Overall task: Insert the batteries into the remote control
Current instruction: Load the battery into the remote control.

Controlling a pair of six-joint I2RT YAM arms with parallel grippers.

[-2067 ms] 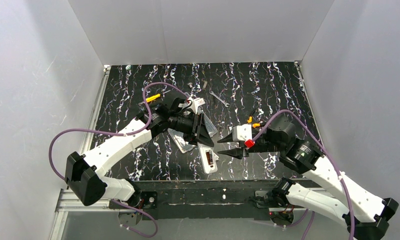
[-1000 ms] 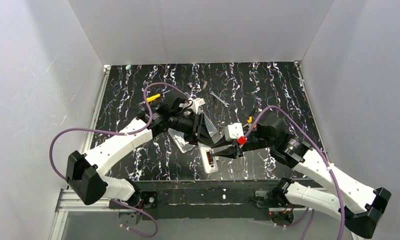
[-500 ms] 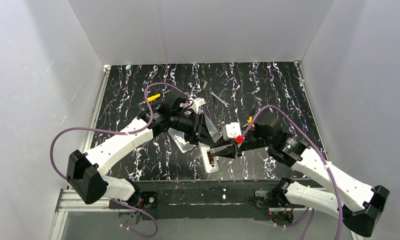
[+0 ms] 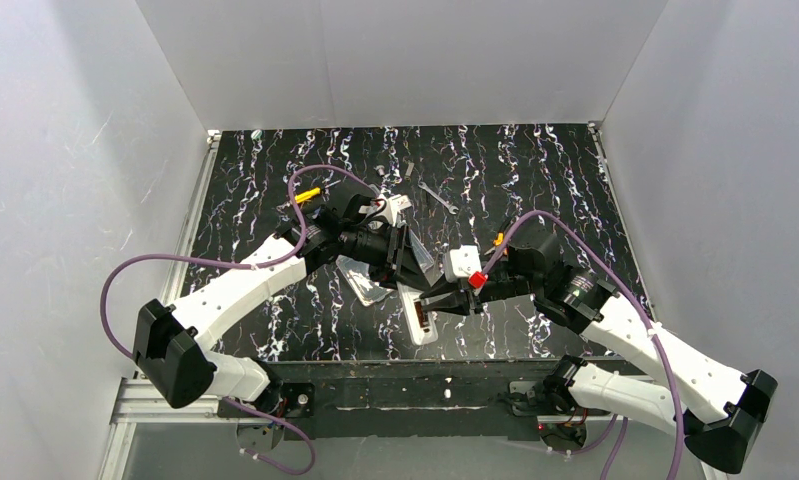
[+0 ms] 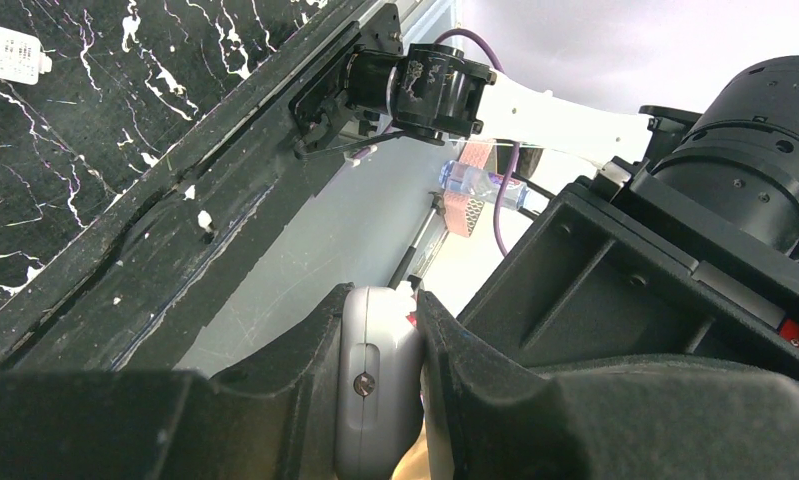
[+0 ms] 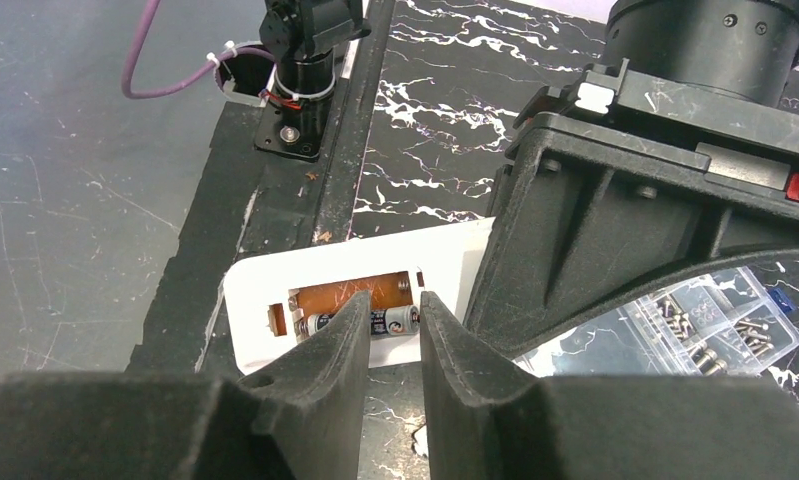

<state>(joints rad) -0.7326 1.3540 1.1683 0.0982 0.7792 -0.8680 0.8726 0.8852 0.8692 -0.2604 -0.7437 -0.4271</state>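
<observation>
The white remote control (image 4: 416,320) is held in the air back side up near the table's front edge, its far end clamped between my left gripper's fingers (image 4: 403,268). In the left wrist view it shows end-on (image 5: 378,380) between the shut jaws of that gripper (image 5: 380,345). In the right wrist view its open compartment (image 6: 350,297) shows an orange board, and one battery (image 6: 400,321) lies in it. My right gripper (image 6: 393,312) hovers right over that compartment with a narrow gap between its jaws and nothing in it; it also shows in the top view (image 4: 428,301).
A clear plastic box of small screws (image 6: 697,318) lies under the left gripper, also in the top view (image 4: 361,282). A yellow part (image 4: 307,193) and small loose parts (image 4: 415,176) lie further back. The table's front edge and rail (image 4: 395,372) run just beyond the remote.
My right gripper has moved left from beside the remote to over its compartment. The left gripper has kept its hold on the remote and stayed put.
</observation>
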